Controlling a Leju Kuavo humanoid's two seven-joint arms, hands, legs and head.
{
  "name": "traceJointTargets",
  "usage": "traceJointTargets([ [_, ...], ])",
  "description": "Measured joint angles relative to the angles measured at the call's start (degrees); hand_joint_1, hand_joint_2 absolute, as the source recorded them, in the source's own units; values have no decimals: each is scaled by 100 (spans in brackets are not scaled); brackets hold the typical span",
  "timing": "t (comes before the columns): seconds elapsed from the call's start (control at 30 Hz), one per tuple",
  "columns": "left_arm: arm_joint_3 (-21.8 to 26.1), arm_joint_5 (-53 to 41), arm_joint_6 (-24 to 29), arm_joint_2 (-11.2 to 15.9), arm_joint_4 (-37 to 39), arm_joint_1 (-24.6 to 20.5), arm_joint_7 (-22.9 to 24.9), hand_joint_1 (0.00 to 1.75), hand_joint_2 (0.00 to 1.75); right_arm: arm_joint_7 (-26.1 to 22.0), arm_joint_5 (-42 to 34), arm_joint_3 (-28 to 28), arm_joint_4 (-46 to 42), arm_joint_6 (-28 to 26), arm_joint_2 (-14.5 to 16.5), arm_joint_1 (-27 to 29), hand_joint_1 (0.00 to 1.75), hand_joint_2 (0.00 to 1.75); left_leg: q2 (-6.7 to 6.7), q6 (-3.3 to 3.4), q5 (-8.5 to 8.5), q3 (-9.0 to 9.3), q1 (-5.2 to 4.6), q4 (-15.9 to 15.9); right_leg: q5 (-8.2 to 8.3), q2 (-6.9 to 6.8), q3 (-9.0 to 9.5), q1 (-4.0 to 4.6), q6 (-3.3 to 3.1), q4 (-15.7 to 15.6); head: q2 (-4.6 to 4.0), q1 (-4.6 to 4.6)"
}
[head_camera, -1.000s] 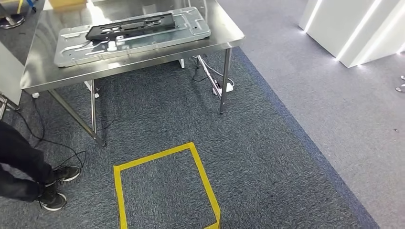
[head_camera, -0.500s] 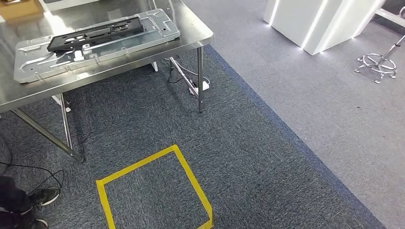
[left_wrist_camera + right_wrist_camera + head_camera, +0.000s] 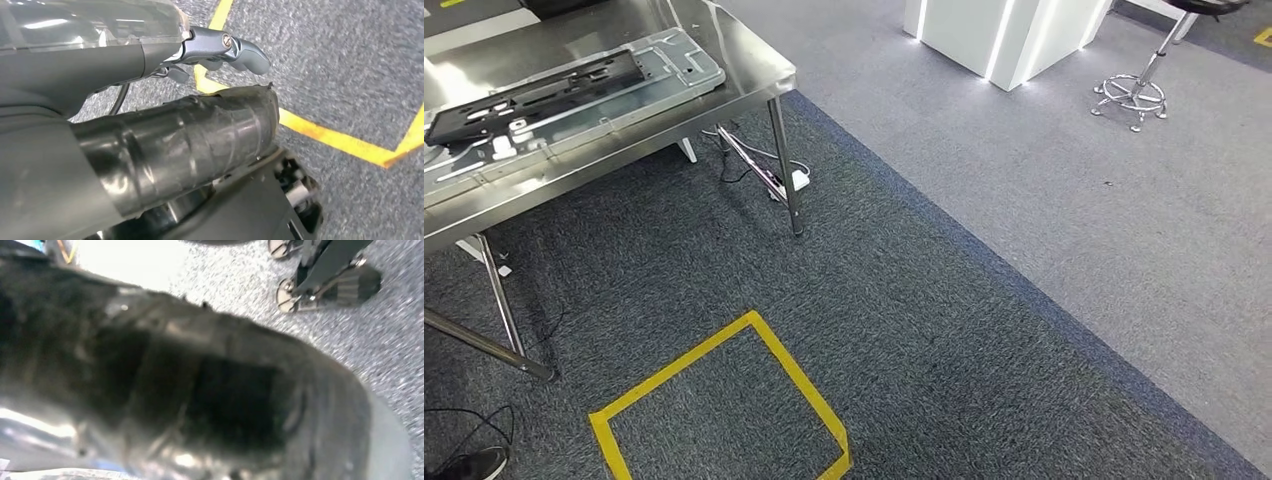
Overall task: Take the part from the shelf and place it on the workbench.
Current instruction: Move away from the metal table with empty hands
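Steel workbench (image 3: 754,75) at 10 o'clock in the head view, bearing a black flat part (image 3: 534,92) that lies on a silver stamped metal panel (image 3: 674,62). Yellow tape square (image 3: 799,385) on the dark carpet at 6 o'clock; power strip (image 3: 796,180) beneath the bench; stool base (image 3: 1134,98) at 2 o'clock. Left hand (image 3: 225,50): fingers extended above the carpet, holding nothing. Right hand (image 3: 210,405): blurred, grasp cannot be told.
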Motion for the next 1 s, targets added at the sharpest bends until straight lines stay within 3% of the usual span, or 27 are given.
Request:
traceJointTargets([
  [0.07, 3, 0, -15, 3, 0, 10, -1, 0, 0, 45, 26, -1, 0, -9, 8, -6, 0, 0, -270, -47, -301, -189, 30, 443, 29, 91, -5, -12, -63, -23, 0, -2],
  [0.13, 9, 1, -25, 5, 0, 37, -1, 0, 0, 81, 51, 0, 0, -15, 16, -11, 0, 0, -410, -59, -647, -536, 33, 1187, 37, 210, -25, 1, -88, -18, 0, -2],
  [0.17, 11, 2, -27, 7, 0, 50, -2, 0, 0, 100, 69, 1, 0, -19, 19, -8, 0, 0, -427, -56, -706, -664, 33, 1445, 38, 281, -33, 9, -90, -11, 0, -2],
  [0.2, 13, 4, -30, 8, 0, 59, -3, 0, 0, 114, 86, 1, 0, -24, 22, -3, 0, 0, -436, -45, -652, -709, 32, 1513, 39, 355, -37, 15, -90, -1, 0, -1],
  [0.27, 21, 12, -34, 9, 0, 64, -9, 0, 0, 130, 105, 1, 0, -38, 25, 2, 0, 0, -509, 0, -260, -499, 31, 1009, 39, 503, -31, 19, -88, 14, 0, -1],
  [0.33, 43, 18, -38, 19, 0, 67, -15, 0, 0, 133, 109, 1, 1, -55, 38, -4, 0, 0, -778, 55, 57, -197, 32, 295, 48, 637, -45, 17, -64, 30, 0, 1],
  [0.4, 72, 19, -41, 28, 0, 64, -19, 0, 0, 137, 109, 1, 1, -75, 51, -9, 0, 0, -942, 83, 118, -93, 15, 5, 77, 759, -92, -4, 3, 37, 0, 1],
  [0.47, 91, 22, -43, 32, 0, 49, -24, 0, 0, 143, 110, 1, 0, -86, 56, 10, 0, 0, -840, 124, 156, -76, 10, -49, 107, 854, -124, -26, 85, 31, 0, 1],
  [0.53, 98, 24, -44, 34, 0, 40, -37, 0, 0, 148, 111, 1, 0, -86, 59, 23, 0, 0, -699, 202, 216, -39, 23, -133, -6, 678, -202, -9, 129, 187, 0, 6],
  [0.6, 103, 25, -48, 34, 0, 44, -57, 0, 0, 148, 109, 1, 0, -84, 59, 14, 0, 0, -534, 255, 243, -34, 10, -175, -353, 372, -475, 4, 146, 764, 0, 11],
  [0.63, 106, 26, -49, 34, 0, 51, -65, 0, 0, 147, 107, 1, 0, -82, 59, 10, 0, 0, -446, 269, 242, -40, -2, -173, -531, 291, -649, -2, 158, 1131, 0, 13],
  [0.67, 108, 28, -49, 35, 0, 57, -70, 0, 0, 145, 104, 1, 0, -81, 59, 8, 0, 0, -359, 270, 238, -45, -11, -171, -633, 248, -775, -13, 171, 1412, 0, 13],
  [0.7, 109, 30, -49, 36, 0, 58, -73, 0, 0, 139, 103, 1, 0, -79, 59, 12, 0, 0, -279, 267, 232, -48, -15, -167, -624, 220, -803, -24, 183, 1504, 0, 12],
  [0.73, 110, 31, -49, 36, 0, 53, -74, 0, 0, 129, 102, 1, 0, -77, 59, 16, 0, 0, -207, 260, 223, -47, -16, -161, -518, 192, -720, -36, 192, 1385, 0, 13],
  [0.8, 110, 28, -49, 34, 0, 39, -75, 0, 0, 99, 99, 1, 0, -73, 58, 18, 0, 0, -89, 225, 193, -38, -17, -134, -194, 26, -301, -45, 184, 654, 0, 14],
  [0.87, 110, 25, -49, 33, 0, 32, -75, 0, 0, 76, 91, 1, 0, -66, 58, 4, 0, 0, 2, 159, 149, -36, -38, -98, -28, -124, -1, -16, 136, 94, 0, 10],
  [0.9, 110, 24, -49, 33, 0, 28, -74, 0, 0, 69, 87, 1, 0, -63, 58, 0, 0, 0, 40, 126, 135, -29, -48, -89, -29, -145, 28, 4, 108, 15, 0, 8],
  [0.97, 110, 21, -50, 33, 0, 4, -74, 0, 0, 59, 75, -2, 0, -57, 57, 5, 0, 0, 105, 62, 120, -3, -48, -90, -4, -42, 17, 17, 46, 5, 0, 7],
  [1.0, 110, 19, -50, 33, 0, -8, -74, 0, 0, 49, 68, -4, -1, -53, 57, 6, 0, 0, 64, 30, 82, 0, -35, -58, 14, 3, 19, 10, 14, -17, 0, 7],
])
